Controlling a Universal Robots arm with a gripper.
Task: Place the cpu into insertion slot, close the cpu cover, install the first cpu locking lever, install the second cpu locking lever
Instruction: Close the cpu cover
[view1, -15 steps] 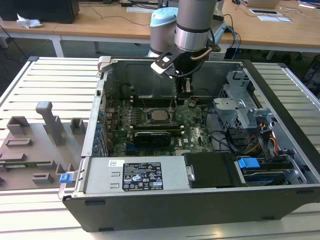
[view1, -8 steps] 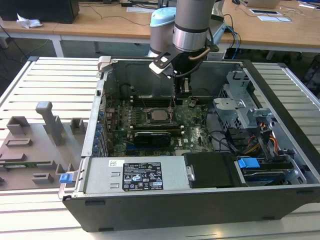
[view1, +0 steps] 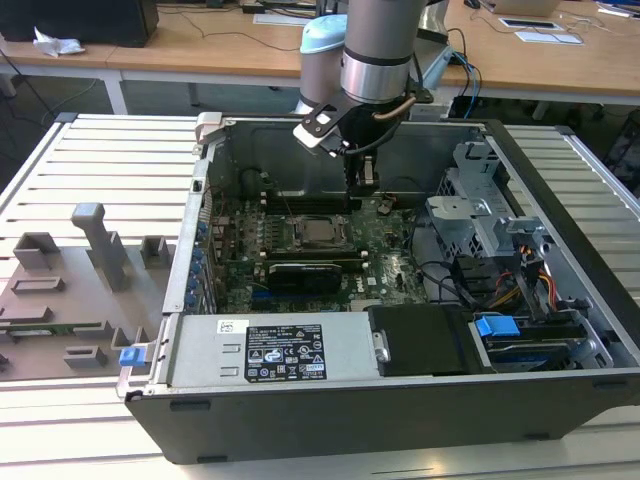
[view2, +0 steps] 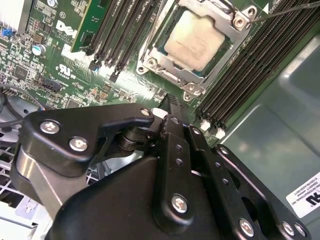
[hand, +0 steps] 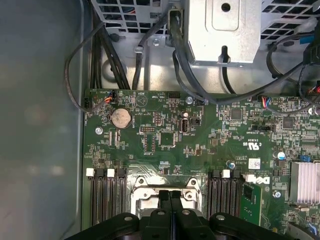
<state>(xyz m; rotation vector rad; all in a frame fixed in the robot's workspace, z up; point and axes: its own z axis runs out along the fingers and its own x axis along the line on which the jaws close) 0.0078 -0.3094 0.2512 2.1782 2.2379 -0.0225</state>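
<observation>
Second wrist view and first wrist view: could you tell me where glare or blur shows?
In the second wrist view, light washes the square silver-grey cpu pale; in the first wrist view, glare whitens the thin silver cpu cover, and the grey case wall looks softly blurred.

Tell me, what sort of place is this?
Probably a robotics lab or workshop: a robot arm reaches into an open computer case on a slatted metal bench, with wooden office desks behind.
</observation>
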